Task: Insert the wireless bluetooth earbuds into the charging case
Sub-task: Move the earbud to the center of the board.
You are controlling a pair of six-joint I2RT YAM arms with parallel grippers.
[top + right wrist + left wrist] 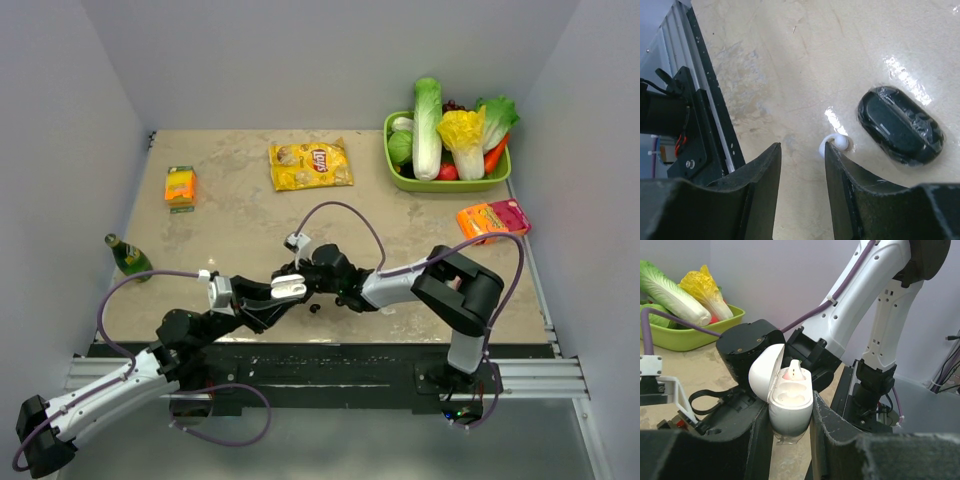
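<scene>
1. The left gripper (788, 416) is clamping the charging case (790, 397) by its lower half. Both fingers are pressing on its sides and holding it upright, up off the table (230, 230)
2. The case lid is hanging open, flipped over to the left in the left wrist view. One whitish earbud (792, 372) is sitting inside with its tip poking up past the rim
3. The right gripper (801, 149) is pointing down at the table with its fingers parted and nothing between them
4. A second whitish earbud (836, 143) is lying on the table right at the tip of one right finger. Can't tell if it's actually touching
5. A dark pill-shaped thing (900, 125) in shiny wrap is lying flat near that bud, not touching it
6. From the top camera, both grippers are crowding together near the front middle of the table, with the right one sitting just behind the case
</scene>
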